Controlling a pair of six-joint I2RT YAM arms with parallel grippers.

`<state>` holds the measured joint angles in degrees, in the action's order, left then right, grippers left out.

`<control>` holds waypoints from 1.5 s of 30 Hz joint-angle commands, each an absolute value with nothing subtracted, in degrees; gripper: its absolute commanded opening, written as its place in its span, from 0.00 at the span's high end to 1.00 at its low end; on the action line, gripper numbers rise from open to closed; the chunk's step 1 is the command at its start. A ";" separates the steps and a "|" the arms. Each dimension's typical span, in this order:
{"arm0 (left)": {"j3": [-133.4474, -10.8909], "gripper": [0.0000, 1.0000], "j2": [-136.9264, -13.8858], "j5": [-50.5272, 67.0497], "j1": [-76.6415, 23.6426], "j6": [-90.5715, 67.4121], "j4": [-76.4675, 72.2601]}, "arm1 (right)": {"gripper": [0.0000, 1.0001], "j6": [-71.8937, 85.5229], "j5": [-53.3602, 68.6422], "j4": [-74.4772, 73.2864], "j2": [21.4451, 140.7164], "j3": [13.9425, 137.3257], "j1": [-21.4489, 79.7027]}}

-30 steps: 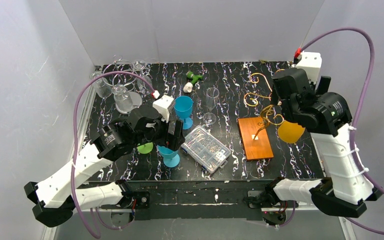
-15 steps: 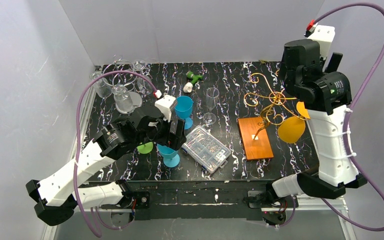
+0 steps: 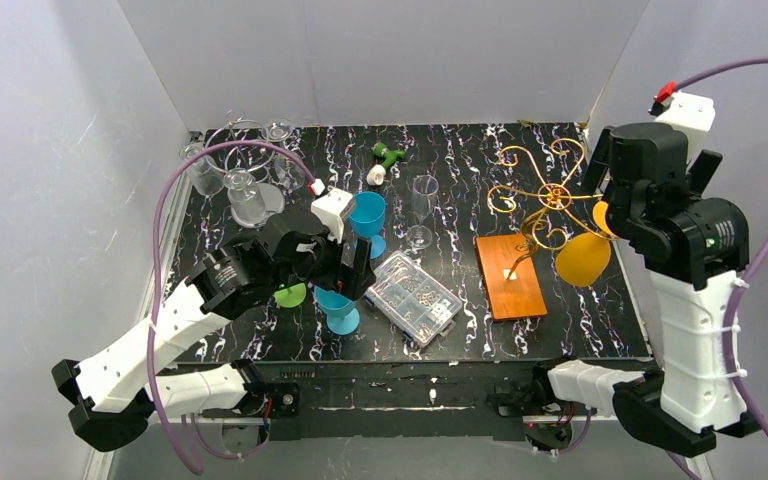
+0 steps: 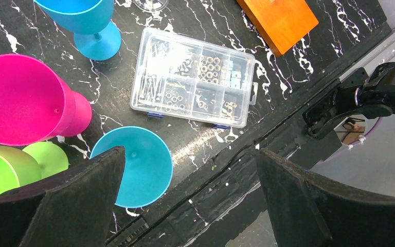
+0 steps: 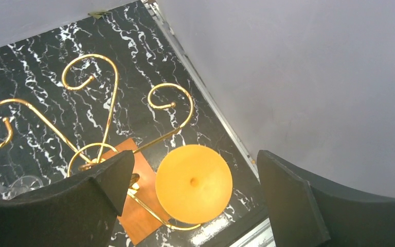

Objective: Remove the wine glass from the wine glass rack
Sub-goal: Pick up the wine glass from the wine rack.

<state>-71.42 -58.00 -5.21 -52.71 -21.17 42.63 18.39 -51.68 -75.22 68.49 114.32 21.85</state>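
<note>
Hanging on one rack [image 3: 535, 195], one glass [image 3: 582, 260]

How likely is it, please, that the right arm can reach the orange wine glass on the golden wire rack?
Probably yes: the open right gripper hangs above the orange wine glass, nothing between them.

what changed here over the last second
The right gripper lifted away from the golden curled-wire rack toward the right wall, jaws open and empty. The orange wine glass still hangs on the rack; the left gripper barely shifted, open over a blue goblet.
</note>
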 commanded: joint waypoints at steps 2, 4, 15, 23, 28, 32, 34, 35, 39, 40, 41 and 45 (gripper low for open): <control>-72.62 0.02 -57.83 -4.71 -53.01 -20.92 41.75 | 0.02 21.36 -46.84 -76.13 66.33 110.01 21.67; -72.47 0.02 -57.61 -4.76 -53.00 -21.00 41.66 | 0.02 22.05 -45.60 -75.79 65.49 107.61 21.71; -71.75 0.02 -56.61 -4.84 -53.00 -21.16 41.75 | 0.02 23.83 -45.22 -76.62 63.75 103.49 21.67; -71.48 0.02 -56.65 -4.70 -53.00 -21.18 41.75 | 0.02 25.75 -48.23 -78.35 61.69 100.54 21.71; -71.77 0.02 -56.82 -4.63 -53.00 -21.10 41.75 | 0.02 26.29 -49.30 -78.82 60.70 100.02 21.70; -71.83 0.02 -57.07 -4.54 -52.99 -21.10 41.75 | 0.02 26.49 -49.46 -78.84 60.40 99.51 21.71; -71.91 0.02 -57.05 -4.50 -53.01 -21.12 41.75 | 0.02 26.84 -49.31 -78.56 59.95 98.76 21.71; -71.93 0.02 -57.06 -4.56 -53.04 -21.05 41.75 | 0.02 27.12 -49.23 -78.40 59.71 98.32 21.71; -72.13 0.02 -57.03 -4.64 -53.00 -20.96 42.09 | 0.02 28.39 -49.22 -77.58 58.85 96.60 21.70; -72.12 0.02 -56.94 -4.69 -53.00 -20.93 42.22 | 0.02 28.78 -49.33 -77.38 58.70 96.29 21.64; -72.13 0.02 -56.89 -4.73 -53.00 -20.92 42.24 | 0.02 29.00 -49.43 -77.01 58.59 95.98 21.70; -72.26 0.02 -56.81 -4.83 -53.02 -20.92 42.41 | 0.02 29.59 -49.95 -75.77 58.36 94.83 21.71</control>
